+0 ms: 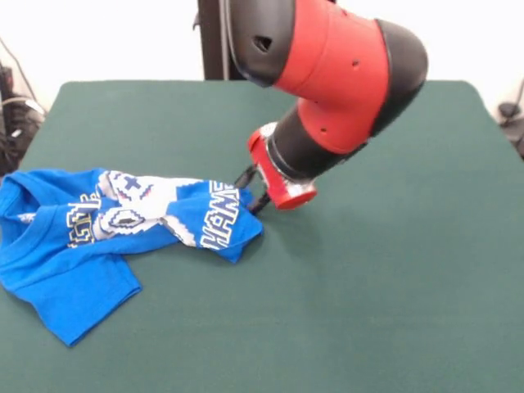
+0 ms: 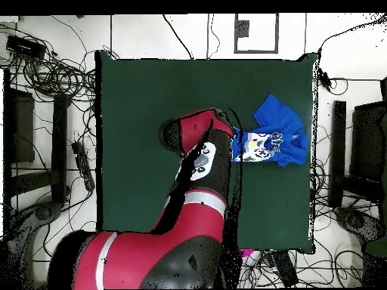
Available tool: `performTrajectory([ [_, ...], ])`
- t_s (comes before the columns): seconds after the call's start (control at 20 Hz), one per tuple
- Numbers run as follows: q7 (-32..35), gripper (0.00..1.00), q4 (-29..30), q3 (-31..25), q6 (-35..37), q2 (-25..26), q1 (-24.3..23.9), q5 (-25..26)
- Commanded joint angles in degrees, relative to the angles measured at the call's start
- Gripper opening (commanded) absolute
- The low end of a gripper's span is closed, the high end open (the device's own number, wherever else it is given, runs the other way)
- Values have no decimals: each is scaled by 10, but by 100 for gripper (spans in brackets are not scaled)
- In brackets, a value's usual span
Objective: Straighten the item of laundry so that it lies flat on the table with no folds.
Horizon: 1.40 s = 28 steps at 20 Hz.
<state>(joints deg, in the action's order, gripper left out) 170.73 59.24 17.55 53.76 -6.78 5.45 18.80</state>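
The item of laundry (image 1: 98, 237), a bright blue T-shirt with a white pixel print and outlined lettering, lies crumpled at the left of the table (image 1: 368, 295), with folds across its middle and a sleeve doubled under. My gripper (image 1: 252, 190) is down at the shirt's right edge, touching the cloth by the lettering. It does not grip the cloth. In the overhead view the item of laundry (image 2: 273, 136) sits near the right edge of the table (image 2: 151, 98), and the arm's wrist hides the gripper.
The red and black arm (image 1: 327, 74) leans over the table's middle. Cables and dark equipment (image 2: 45, 75) lie on the floor around the table. The shirt's left part lies close to the table's edge in the front view.
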Motion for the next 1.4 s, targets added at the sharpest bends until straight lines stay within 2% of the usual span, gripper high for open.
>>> performTrajectory([
  [0.05,139,0,-18,28,-164,106,-18,49],
  [0.4,129,0,4,27,-215,96,-22,25],
  [0.5,113,0,23,3,-219,84,-36,-4],
  [0.6,62,0,60,-34,-137,45,-54,-50],
  [0.75,-33,0,150,-111,-2,-43,-103,-137],
  [0.85,-63,0,193,-130,30,-83,-118,-161],
  [1.0,-74,0,254,-161,38,-120,-132,-194],
  [1.15,-59,0,283,-169,36,-141,-125,-206],
  [1.3,-34,0,286,-144,4,-150,-93,-180],
  [1.4,-12,0,281,-113,-39,-149,-62,-145],
])
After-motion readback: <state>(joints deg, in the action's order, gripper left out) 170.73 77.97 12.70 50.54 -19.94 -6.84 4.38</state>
